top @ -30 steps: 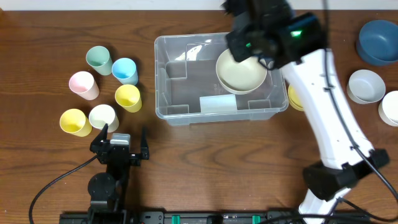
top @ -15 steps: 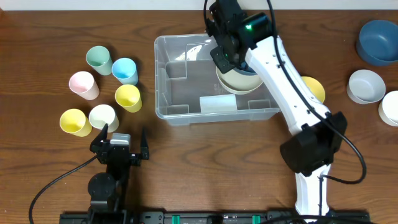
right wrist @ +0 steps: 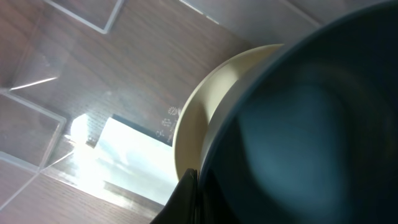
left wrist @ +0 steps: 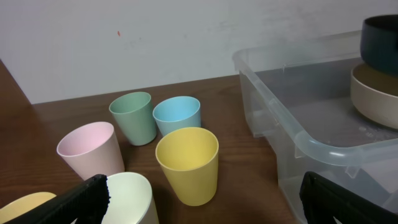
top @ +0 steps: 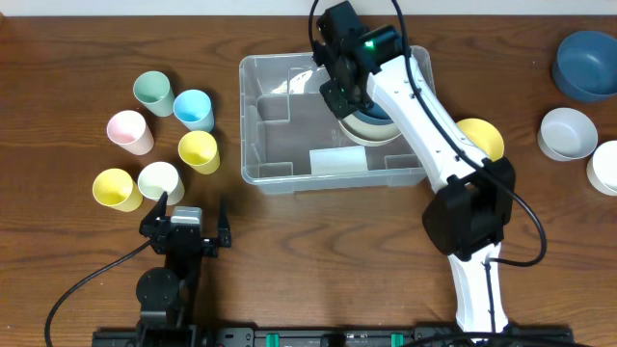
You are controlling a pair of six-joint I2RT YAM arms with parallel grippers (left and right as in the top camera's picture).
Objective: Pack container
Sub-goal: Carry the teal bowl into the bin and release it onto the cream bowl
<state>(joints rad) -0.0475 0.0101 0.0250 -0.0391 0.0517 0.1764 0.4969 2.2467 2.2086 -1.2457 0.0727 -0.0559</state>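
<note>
The container [top: 249, 125] stands on the table [top: 318, 251] at upper centre of the overhead view, open side up, with a white label [top: 337, 161] on its base near the lower wall. My right claw [top: 339, 94] reaches over the container's upper right part with its fingers together, clamped on the rim of a dark blue bowl [right wrist: 298, 137]. This bowl is directly above a cream bowl [right wrist: 193, 118] that lies inside the container; I cannot tell whether the two touch. My left claw [top: 191, 214] rests at lower left of the overhead view, fingers apart and holding nothing. Six cups [top: 199, 150] stand upright in a cluster left of the container. A yellow bowl [top: 482, 138] lies just beside the container's right wall. Three further bowls [top: 567, 132] sit at the right edge.
</note>
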